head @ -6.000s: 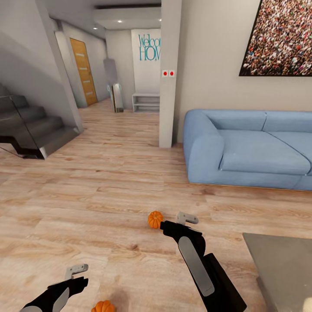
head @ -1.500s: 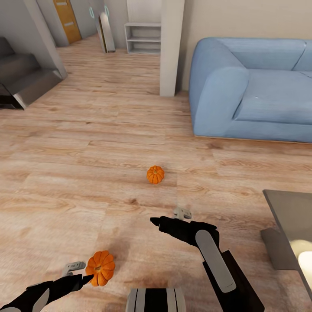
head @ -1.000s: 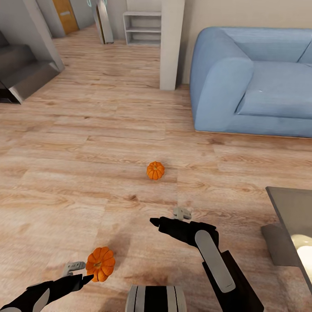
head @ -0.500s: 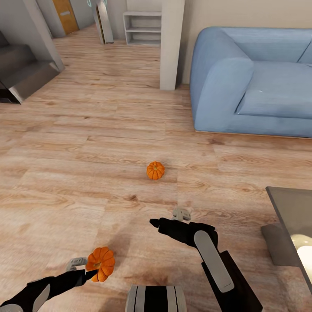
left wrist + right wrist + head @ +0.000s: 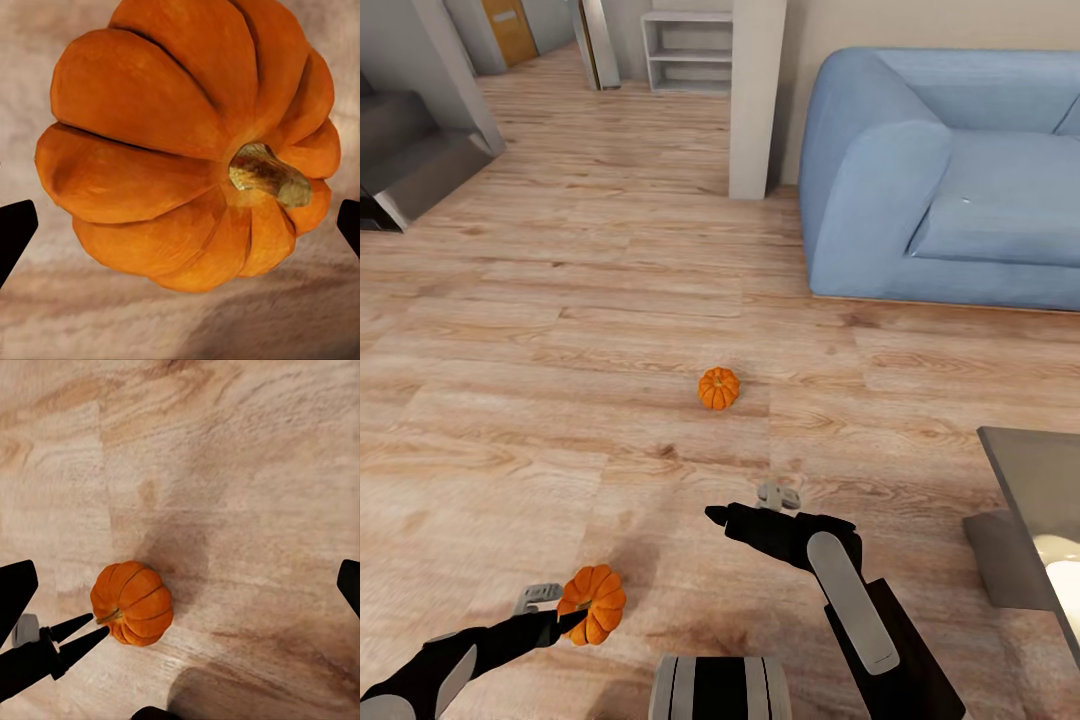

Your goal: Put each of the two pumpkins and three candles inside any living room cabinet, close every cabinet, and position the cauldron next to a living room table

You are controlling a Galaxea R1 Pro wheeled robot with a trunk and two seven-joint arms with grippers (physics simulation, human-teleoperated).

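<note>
Low over the wooden plank floor [image 5: 560, 400], left gripper [image 5: 565, 612] spread wide around near ribbed orange pumpkin [image 5: 592, 604] (no grip); right gripper [image 5: 745, 505] open, empty; second small orange pumpkin [image 5: 718, 388] further ahead

Light wood-plank floor [image 5: 560, 330]: visible grain, darker knots. Small round orange ribbed pumpkin [image 5: 718, 388] sits on planks mid-floor, well apart from everything else. Second orange ribbed pumpkin [image 5: 592, 604] lies tipped on side nearer robot, stem sideways, soft shadow beside it. Blue fabric sofa [image 5: 950, 170] stands on floor at far right. Pale square pillar [image 5: 756, 100] rises from floor just beside sofa. Grey base [image 5: 1005, 562] of glass-topped low table [image 5: 1040, 480] rests on planks at right edge.
</note>
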